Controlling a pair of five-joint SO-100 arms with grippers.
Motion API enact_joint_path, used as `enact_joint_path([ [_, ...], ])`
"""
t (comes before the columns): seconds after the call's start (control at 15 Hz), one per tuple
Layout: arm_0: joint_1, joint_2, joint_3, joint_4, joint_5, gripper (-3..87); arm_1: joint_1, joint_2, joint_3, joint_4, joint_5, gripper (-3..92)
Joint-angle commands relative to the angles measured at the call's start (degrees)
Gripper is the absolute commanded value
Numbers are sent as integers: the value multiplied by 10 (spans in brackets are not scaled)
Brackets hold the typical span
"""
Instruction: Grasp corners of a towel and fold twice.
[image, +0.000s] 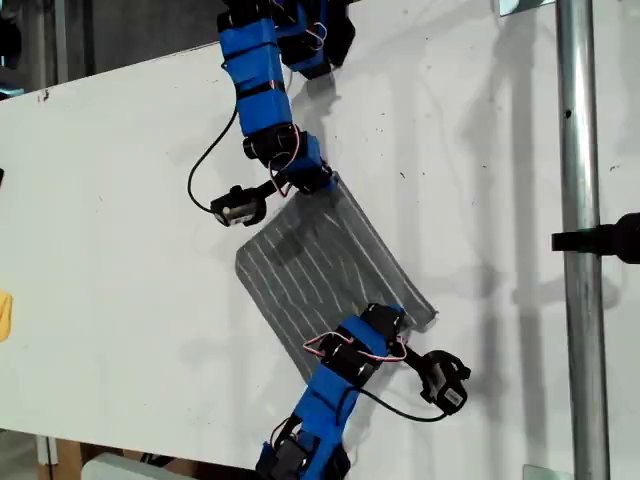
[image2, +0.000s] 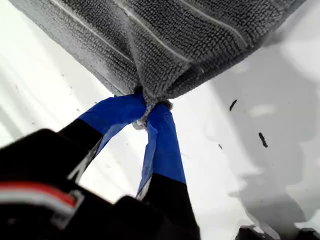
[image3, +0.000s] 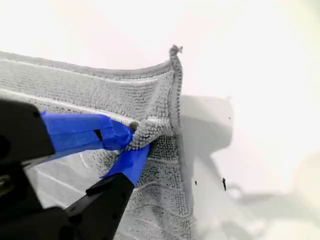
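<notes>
The towel (image: 320, 265), dark grey with thin white stripes, lies spread on the white table (image: 120, 200) in the middle of the exterior view. Two blue arms hold it at neighbouring corners. One arm's gripper (image: 322, 180) comes from the top of that view, and the other arm's gripper (image: 392, 322) comes from the bottom. The wrist views do not settle which arm is which. My first gripper (image2: 146, 111) is shut on a bunched corner of the towel (image2: 165, 45). My second gripper (image3: 136, 141) is shut on a fold of the towel (image3: 100, 95) beside a raised corner (image3: 174, 51).
A vertical metal pole (image: 580, 250) with a black clamp (image: 605, 240) stands at the exterior view's right. A yellow object (image: 4, 315) shows at that view's left edge. Small dark specks (image2: 262, 140) mark the table. The table's front edge runs along the exterior view's bottom.
</notes>
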Motion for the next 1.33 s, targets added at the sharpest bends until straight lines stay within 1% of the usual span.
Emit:
enact_joint_path([
  [0.0, 18, 57, -51, 31, 5, -29, -7, 92, -28, 18, 6, -3],
  [0.07, 12, 67, -49, 58, -7, -29, 13, 92, -28, -3, -11, -3],
  [0.13, -1, 76, -42, 98, -17, -29, 42, 78, -30, -30, -35, -3],
  [0.2, -18, 81, -40, 153, -25, -29, 75, 59, -34, -62, -63, -3],
  [0.27, -37, 103, -9, 177, -23, -29, 107, 32, -48, -91, -95, -3],
  [0.53, -138, 293, 246, 183, -2, -29, 230, -151, -198, -168, -227, -3],
  [0.67, -201, 372, 353, 185, 25, -29, 277, -218, -294, -176, -274, -3],
  [0.73, -230, 398, 391, 185, 36, -29, 294, -222, -314, -186, -285, -3],
  [0.87, -267, 432, 430, 185, 65, -29, 307, -203, -319, -199, -292, -3],
  [0.93, -274, 448, 446, 185, 66, -29, 306, -193, -300, -212, -292, -3],
  [1.07, -273, 454, 464, 181, 62, -29, 294, -212, -280, -194, -277, -3],
  [1.2, -267, 453, 492, 149, 58, -28, 284, -261, -260, -174, -257, -3],
  [1.27, -257, 450, 504, 122, 54, -27, 279, -287, -258, -167, -250, -3],
])
